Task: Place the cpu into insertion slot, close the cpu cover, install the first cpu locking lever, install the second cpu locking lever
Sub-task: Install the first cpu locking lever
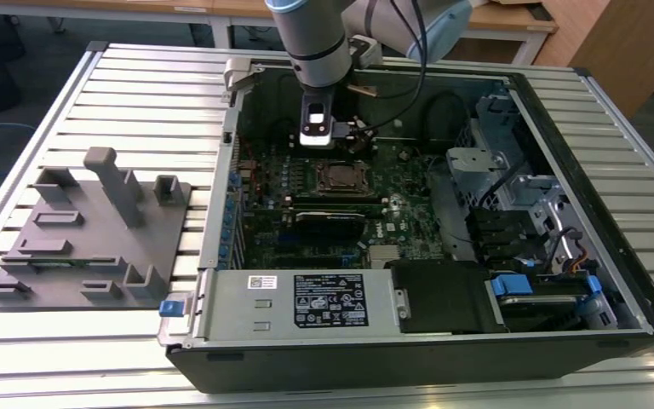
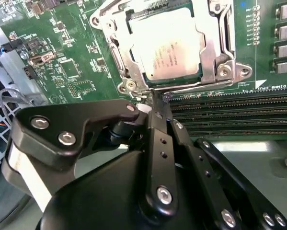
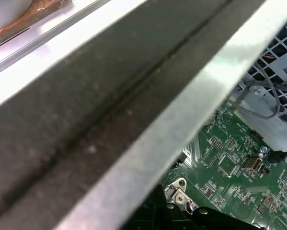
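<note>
PSU [image 1: 304, 300] sits nearest in the exterior view, at the front of the open PC case [image 1: 418, 366] on the slatted surface [image 1: 31, 358], w/ a grey fixture block [image 1: 83, 239] on the exterior view's left. Behind it on the mobo [image 2: 76, 81], the cpu [image 2: 169, 43] lies flat in the insertion slot [image 2: 126, 85], cpu cover [image 2: 214, 43] down around it. Claw [image 2: 155, 96], seen in the second wrist view, is pinched closed, tips right at the slot's rim beside the memory slots [image 2: 229, 112]; arm [image 1: 316, 43] rises above it toward the case's far wall.
</note>
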Robot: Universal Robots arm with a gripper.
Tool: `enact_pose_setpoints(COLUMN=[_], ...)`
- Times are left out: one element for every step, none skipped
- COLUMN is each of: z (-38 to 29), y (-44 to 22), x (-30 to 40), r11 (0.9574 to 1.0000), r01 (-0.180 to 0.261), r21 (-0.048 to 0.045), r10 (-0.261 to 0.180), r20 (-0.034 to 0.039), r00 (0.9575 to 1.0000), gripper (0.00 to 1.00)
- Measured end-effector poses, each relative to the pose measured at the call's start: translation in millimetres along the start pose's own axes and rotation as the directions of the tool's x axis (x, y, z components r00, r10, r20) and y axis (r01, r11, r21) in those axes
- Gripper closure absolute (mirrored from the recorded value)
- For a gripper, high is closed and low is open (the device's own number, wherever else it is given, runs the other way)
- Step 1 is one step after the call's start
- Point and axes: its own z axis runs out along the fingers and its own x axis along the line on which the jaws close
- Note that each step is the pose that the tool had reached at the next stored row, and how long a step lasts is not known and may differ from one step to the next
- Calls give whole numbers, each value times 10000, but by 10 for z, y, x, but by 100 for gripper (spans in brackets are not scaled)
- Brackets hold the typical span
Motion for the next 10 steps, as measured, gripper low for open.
enact_pose_setpoints(z=[0, 0, -1, -1, -2, -3, -3, -6, -8, -12], y=[0, -1, -2, -2, -2, -2, -2, -2, -1, 0], x=[-1, -1, -3, -4, -4, -4, -5, -5, -6, -7], r11=[10000, 10000, 10000, 10000, 10000, 10000, 10000, 10000, 10000, 10000], r01=[-1, -2, 0, -2, -3, -5, -6, -6, -6, -6], r21=[-1, -2, -2, -4, -6, -10, -13, -11, -10, -9], r10=[1, 2, 0, 2, 3, 5, 6, 6, 6, 6], r20=[-1, -2, -3, -6, -8, -10, -12, -12, -13, -12], r00=[10000, 10000, 10000, 10000, 10000, 10000, 10000, 10000, 10000, 10000], gripper=[90, 90, 90, 90, 90, 90, 90, 90, 90, 90])
